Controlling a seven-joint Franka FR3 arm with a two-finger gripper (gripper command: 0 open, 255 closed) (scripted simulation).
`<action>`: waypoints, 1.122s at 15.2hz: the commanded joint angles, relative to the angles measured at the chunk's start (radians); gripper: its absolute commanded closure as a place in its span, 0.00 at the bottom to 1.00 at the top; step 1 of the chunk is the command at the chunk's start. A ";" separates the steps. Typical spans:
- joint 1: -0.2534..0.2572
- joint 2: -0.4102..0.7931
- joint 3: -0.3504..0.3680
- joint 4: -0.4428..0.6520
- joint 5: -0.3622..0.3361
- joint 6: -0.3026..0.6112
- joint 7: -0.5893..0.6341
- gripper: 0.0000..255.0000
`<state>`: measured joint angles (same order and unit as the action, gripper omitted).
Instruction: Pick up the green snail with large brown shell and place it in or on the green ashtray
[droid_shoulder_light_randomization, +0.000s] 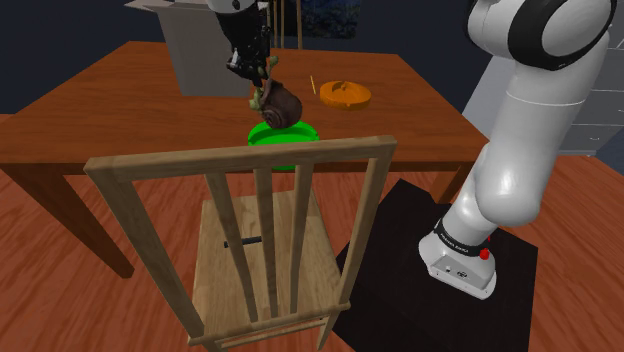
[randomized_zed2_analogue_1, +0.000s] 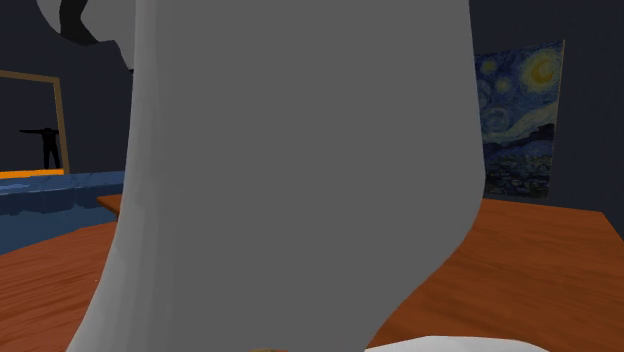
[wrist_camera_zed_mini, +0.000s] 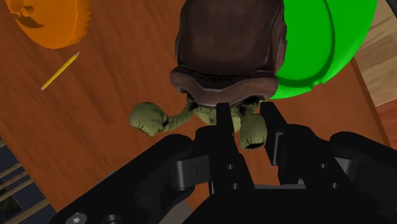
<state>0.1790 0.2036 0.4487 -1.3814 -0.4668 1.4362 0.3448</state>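
1. Gripper (wrist_camera_zed_mini: 247, 121) pinches snail (droid_shoulder_light_randomization: 278, 105) by its green body; brown shell hangs just above green ashtray (droid_shoulder_light_randomization: 302, 133).
2. Robot shd centre over ashtray, lower gently, then let go.

**Snail held over the green ashtray**

From beside the stand (droid_shoulder_light_randomization: 395, 265), the white arm (droid_shoulder_light_randomization: 520, 130) rises at the right. Across the wooden table (droid_shoulder_light_randomization: 100, 100) the black gripper (droid_shoulder_light_randomization: 258, 80) points down, its fingers closed on the green body of the snail (droid_shoulder_light_randomization: 280, 106), whose brown shell hangs just below them. Right under the snail sits the bright green ashtray (droid_shoulder_light_randomization: 298, 131), near the table's front edge. An orange dish (droid_shoulder_light_randomization: 345, 95) lies beyond, and a grey box (droid_shoulder_light_randomization: 200, 60) stands farther back. A wooden chair (droid_shoulder_light_randomization: 240, 165) fills the foreground.
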 joint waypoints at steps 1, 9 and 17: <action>-0.007 -0.013 -0.001 -0.044 0.006 0.033 0.009 1.00; -0.019 -0.029 -0.003 -0.141 0.014 0.112 0.032 1.00; -0.020 -0.027 -0.002 -0.134 0.013 0.107 0.030 0.00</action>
<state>0.1618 0.1727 0.4498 -1.5137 -0.4525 1.5456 0.3761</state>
